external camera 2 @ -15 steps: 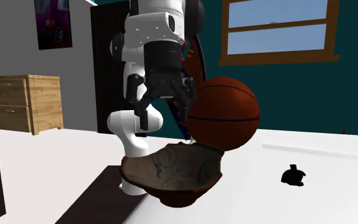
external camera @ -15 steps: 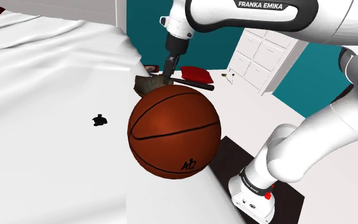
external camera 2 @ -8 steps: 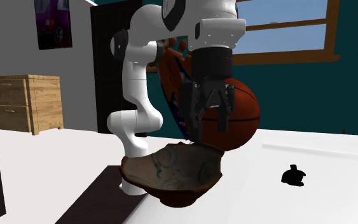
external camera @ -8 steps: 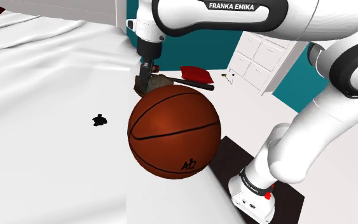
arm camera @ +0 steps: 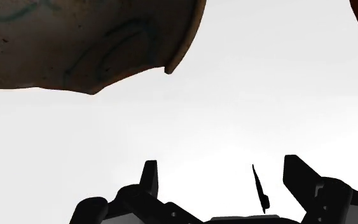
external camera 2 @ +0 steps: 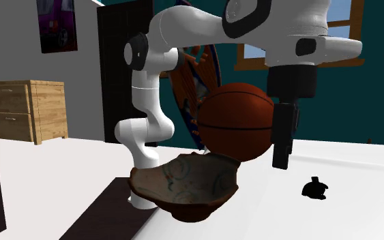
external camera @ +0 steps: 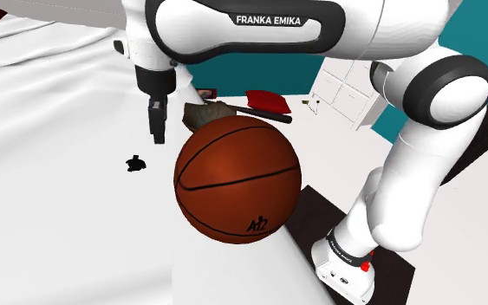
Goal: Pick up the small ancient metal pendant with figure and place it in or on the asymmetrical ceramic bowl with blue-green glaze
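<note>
The pendant (external camera: 134, 163) (external camera 2: 314, 188) is a small black shape lying on the white cloth surface (external camera: 51, 173). The brown bowl with blue-green lines (external camera: 205, 113) (external camera 2: 183, 185) (arm camera: 75, 44) sits at the surface's edge, partly hidden behind the basketball in the shoulder view. My gripper (external camera: 157, 136) (external camera 2: 280, 162) (arm camera: 222, 175) hangs above the surface, between bowl and pendant, higher than the pendant and a short way from it. Its fingers (arm camera: 149, 175) stand apart with nothing held.
A large orange basketball (external camera: 237, 180) (external camera 2: 237, 121) rests beside the bowl, close to my forearm. A red object (external camera: 268, 102) and white drawers (external camera: 346, 78) stand beyond the surface. A wooden dresser (external camera 2: 26, 109) is at the second exterior view's left.
The arm swung from above the bowl toward the shoulder view's left, passing the basketball and ending near the pendant. The fingers stayed open. Bowl, ball and pendant did not move.
</note>
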You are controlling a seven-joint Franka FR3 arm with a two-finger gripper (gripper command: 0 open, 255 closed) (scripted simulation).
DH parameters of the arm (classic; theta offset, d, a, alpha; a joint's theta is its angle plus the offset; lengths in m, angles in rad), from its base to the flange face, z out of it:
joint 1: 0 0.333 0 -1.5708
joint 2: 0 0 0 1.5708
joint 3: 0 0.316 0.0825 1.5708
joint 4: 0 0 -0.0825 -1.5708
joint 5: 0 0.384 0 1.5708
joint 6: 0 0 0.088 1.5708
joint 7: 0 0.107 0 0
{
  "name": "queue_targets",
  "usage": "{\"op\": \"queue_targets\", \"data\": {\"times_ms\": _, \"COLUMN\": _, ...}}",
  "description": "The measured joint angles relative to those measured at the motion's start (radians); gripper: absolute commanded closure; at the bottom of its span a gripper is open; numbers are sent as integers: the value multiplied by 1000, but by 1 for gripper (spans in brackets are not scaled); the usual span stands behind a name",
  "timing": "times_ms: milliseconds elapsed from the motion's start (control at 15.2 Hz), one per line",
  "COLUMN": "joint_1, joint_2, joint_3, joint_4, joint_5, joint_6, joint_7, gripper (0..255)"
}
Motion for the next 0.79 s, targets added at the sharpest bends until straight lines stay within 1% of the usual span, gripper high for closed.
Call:
{"op": "queue_targets", "data": {"times_ms": 396, "joint_1": 91, "joint_2": 176, "joint_3": 46, "joint_4": 184, "joint_5": -72, "joint_6": -54, "joint_7": -36, "gripper": 0}}
{"op": "queue_targets", "data": {"times_ms": 594, "joint_1": 103, "joint_2": 193, "joint_3": 51, "joint_4": 177, "joint_5": -80, "joint_6": -36, "joint_7": -36, "gripper": 0}}
{"op": "queue_targets", "data": {"times_ms": 792, "joint_1": 99, "joint_2": 189, "joint_3": 51, "joint_4": 133, "joint_5": -80, "joint_6": 4, "joint_7": -35, "gripper": 0}}
